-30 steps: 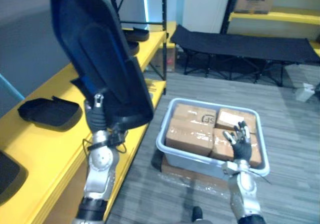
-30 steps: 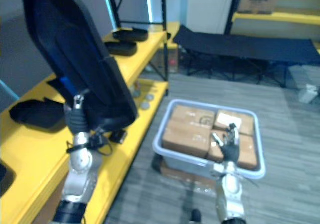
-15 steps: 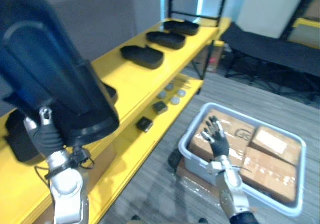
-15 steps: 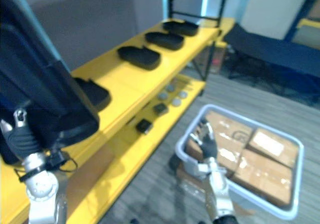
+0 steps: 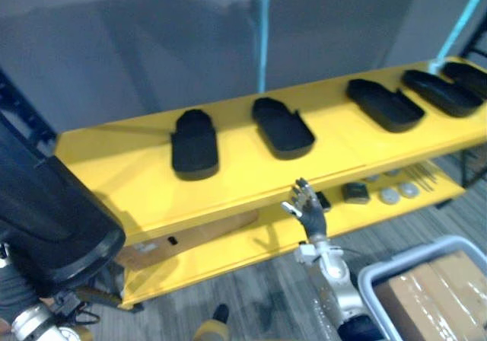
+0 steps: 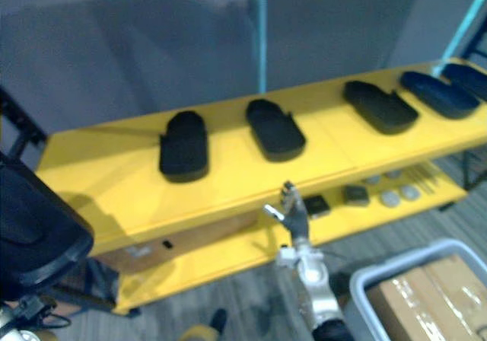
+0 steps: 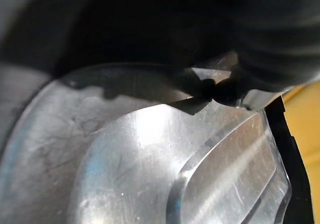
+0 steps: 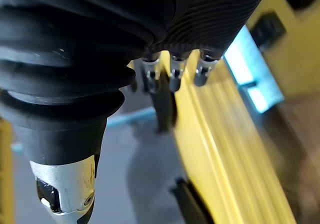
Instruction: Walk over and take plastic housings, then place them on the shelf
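A grey wall spans the upper frame, crossed by a cyan upright. Below it runs a yellow shelf. Grey striped floor lies at lower centre.

Left hand: low, off the left end of the yellow shelf; ribbed cover upright, partly cut off by the left frame edge, in front of the plastic housing.
Left wrist: silver, just below the cover.
Right arm: comes up in front of the shelf's front edge, leaning left.
Right hand: upright before that edge; fingers straight, slightly spread, tips up, holding nothing.
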### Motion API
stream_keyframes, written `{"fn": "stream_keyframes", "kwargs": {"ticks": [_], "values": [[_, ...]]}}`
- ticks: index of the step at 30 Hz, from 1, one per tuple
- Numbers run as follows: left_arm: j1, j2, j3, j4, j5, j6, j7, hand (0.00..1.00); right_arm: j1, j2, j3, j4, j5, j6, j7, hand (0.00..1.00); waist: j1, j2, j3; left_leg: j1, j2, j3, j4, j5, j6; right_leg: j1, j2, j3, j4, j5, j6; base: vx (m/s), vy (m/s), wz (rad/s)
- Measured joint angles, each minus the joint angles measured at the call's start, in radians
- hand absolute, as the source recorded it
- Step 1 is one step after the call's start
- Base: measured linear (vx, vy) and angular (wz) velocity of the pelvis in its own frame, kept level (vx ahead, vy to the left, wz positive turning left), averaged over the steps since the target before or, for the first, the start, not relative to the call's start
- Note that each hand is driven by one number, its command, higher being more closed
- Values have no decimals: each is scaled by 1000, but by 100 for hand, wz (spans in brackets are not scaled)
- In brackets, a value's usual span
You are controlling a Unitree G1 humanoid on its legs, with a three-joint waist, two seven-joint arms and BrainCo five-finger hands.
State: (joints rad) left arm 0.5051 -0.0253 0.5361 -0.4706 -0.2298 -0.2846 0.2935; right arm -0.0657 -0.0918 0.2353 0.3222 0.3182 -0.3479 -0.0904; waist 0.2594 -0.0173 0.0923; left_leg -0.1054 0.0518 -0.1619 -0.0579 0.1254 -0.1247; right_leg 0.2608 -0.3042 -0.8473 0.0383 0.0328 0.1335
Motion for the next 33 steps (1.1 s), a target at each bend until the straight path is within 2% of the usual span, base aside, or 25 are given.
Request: {"fn": "stream_keyframes", "kwargs": {"ticks": [3,4,5,7,9,10,11,12,13,15,16,17,19,21,22,23,24,25,26,27,29,30,31,32,33], "values": [[-23,7,-3,0,-6,-33,-29,100,-5,-10,-31,-4,-1,0,0,0,-16,-4,35,-5,-2,-20,-20,10,8,-17,-11,76,63,-62,-25,17,68,34],[-52,33,-12,2,-6,-45,-45,100,-4,-15,-43,-10,1,0,-6,0,-44,-3,44,-18,-3,-31,-19,14,13,-21,-9,145,99,-89,-53,79,203,107],[-88,73,-30,4,-7,-52,-69,100,6,-26,-56,-28,1,1,-22,0,-69,0,51,-30,-3,-54,-21,25,19,-24,-5,226,140,-103,-55,74,266,120],[-152,129,-81,11,-8,-71,-88,100,26,-35,-87,-55,0,0,-46,0,-86,13,70,-37,3,-83,-20,26,20,-34,10,348,211,-105,-53,37,263,100],[-176,157,-111,12,-7,-79,-103,100,59,-32,-106,-78,1,-1,-59,0,-90,20,76,-44,6,-91,-20,40,30,-37,19,391,247,-132,-43,15,142,65],[-183,169,-118,12,-7,-79,-102,100,72,-32,-111,-86,1,-7,-55,0,-94,13,74,-60,5,-95,-20,78,26,-37,26,387,242,-172,-55,13,68,42],[-183,172,-117,13,-7,-77,-100,100,72,-30,-117,-88,1,-10,-43,0,-97,3,76,-70,2,-96,-19,88,15,-34,27,387,236,-189,-48,-36,-13,25],[-183,171,-119,18,-8,-72,-100,100,64,-30,-137,-89,2,-16,-23,0,-99,-6,92,-80,3,-98,-17,116,-11,-32,31,390,221,-212,-19,-89,-76,8],[-180,169,-123,22,-7,-58,-100,100,61,-30,-159,-89,2,-17,-3,0,-102,2,109,-89,10,-97,-13,125,-20,-32,39,391,205,-231,11,-126,-85,-5],[-143,150,-124,22,-7,-39,-99,100,72,-30,-173,-88,0,-17,20,0,-101,14,124,-89,24,-68,-5,127,-24,-31,46,406,172,-264,45,-155,-64,-39],[-135,142,-126,23,-7,-39,-99,100,76,-30,-174,-88,0,-18,25,0,-102,15,124,-89,26,-59,-2,127,-24,-30,46,412,163,-279,52,-167,-58,-43],[-131,128,-131,24,-7,-40,-101,100,86,-32,-176,-88,1,-20,29,0,-107,23,129,-88,31,-55,0,125,-20,-26,48,414,151,-293,80,-139,-32,-12],[-126,121,-164,24,-3,-44,-107,100,130,-34,-195,-88,1,-20,39,0,-116,49,136,-87,46,-53,4,105,-1,-22,66,410,157,-302,75,-140,-16,9],[-117,121,-157,24,-4,-63,-111,100,142,-33,-196,-88,1,-21,50,0,-130,41,141,-89,45,-29,8,67,16,-14,63,404,144,-300,66,-57,16,9],[-122,126,-150,21,-3,-87,-111,100,139,-28,-197,-93,0,-31,52,0,-125,31,150,-117,32,-3,92,66,26,-13,48,409,140,-298,64,9,30,-15],[-122,129,-143,16,-3,-99,-111,100,139,-32,-197,-96,-6,-38,50,0,-117,37,148,-124,29,-2,109,65,19,-11,47,413,138,-298,64,55,37,-14],[-128,139,-127,6,-2,-119,-113,100,139,-23,-202,-102,-19,-50,46,0,-112,26,146,-125,18,4,111,60,-2,-6,39,413,131,-299,62,116,33,7],[-157,151,-103,-24,-2,-136,-116,100,136,-11,-205,-123,-19,-70,42,0,-110,2,147,-130,-2,4,102,59,-3,-5,27,410,120,-302,45,146,52,19],[-186,161,-83,-46,-3,-153,-120,100,124,-10,-206,-133,-22,-85,25,0,-108,-15,157,-130,-16,5,104,55,-4,-1,17,407,121,-306,11,164,40,23],[-211,175,-67,-62,-3,-169,-122,100,114,-11,-210,-143,-35,-92,8,0,-109,-29,162,-128,-32,4,109,43,-3,8,7,404,133,-292,-19,180,57,26],[-273,190,-65,-90,6,-203,-123,100,91,-11,-244,-161,-58,-117,-45,0,-111,-17,160,-103,-36,-6,120,19,13,-49,-26,432,305,-207,-45,203,116,18],[-280,198,-65,-98,6,-213,-122,100,87,-9,-253,-172,-58,-120,-52,0,-110,-18,160,-88,-37,1,120,7,14,-75,-41,454,374,-183,-57,163,182,-8],[-287,219,-55,-106,10,-228,-122,100,82,-7,-263,-200,-59,-130,-65,0,-111,-19,160,-57,-44,11,114,-10,28,-136,-72,502,497,-116,-83,138,206,-15],[-286,236,-41,-114,16,-232,-120,100,77,1,-277,-217,-59,-138,-65,0,-120,-19,159,-17,-50,18,94,-20,42,-179,-99,533,593,-7,-82,131,210,-11],[-286,244,-40,-118,16,-232,-118,100,77,6,-283,-221,-59,-142,-65,0,-129,-19,158,3,-50,19,83,-25,50,-198,-106,547,632,55,-84,115,165,-2]]}}
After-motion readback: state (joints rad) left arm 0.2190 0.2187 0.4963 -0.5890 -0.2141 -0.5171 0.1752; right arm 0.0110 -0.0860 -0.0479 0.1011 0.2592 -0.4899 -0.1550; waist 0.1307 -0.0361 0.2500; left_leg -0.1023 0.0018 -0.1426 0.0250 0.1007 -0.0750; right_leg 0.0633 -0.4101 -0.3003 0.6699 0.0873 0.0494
